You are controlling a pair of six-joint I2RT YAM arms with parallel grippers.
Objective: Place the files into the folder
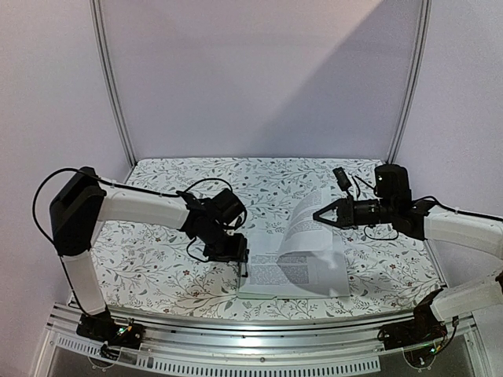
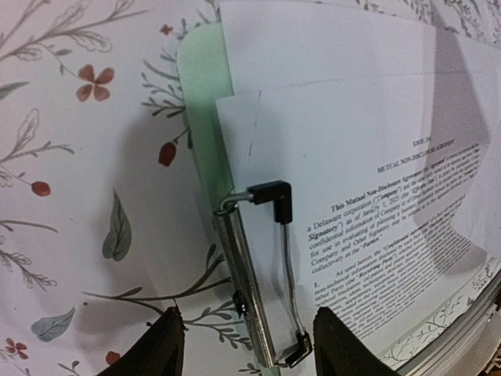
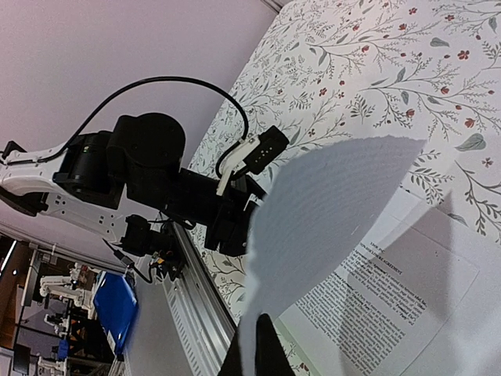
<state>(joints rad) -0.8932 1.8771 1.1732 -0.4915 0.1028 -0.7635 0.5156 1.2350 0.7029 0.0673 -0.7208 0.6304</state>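
The right gripper point(image 1: 317, 214) pinches a printed sheet point(image 1: 304, 228), curling it above the mint-green folder point(image 2: 202, 86), likely to lay it there. The left gripper point(image 2: 249, 338), fingers spread, straddles the folder's metal clip point(image 2: 262, 266), probably to open it.

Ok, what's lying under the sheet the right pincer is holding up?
Under the lifted sheet, a printed sheet lies flat on the green folder. Only the folder's edges by the clip and at the front show; paper covers the rest.
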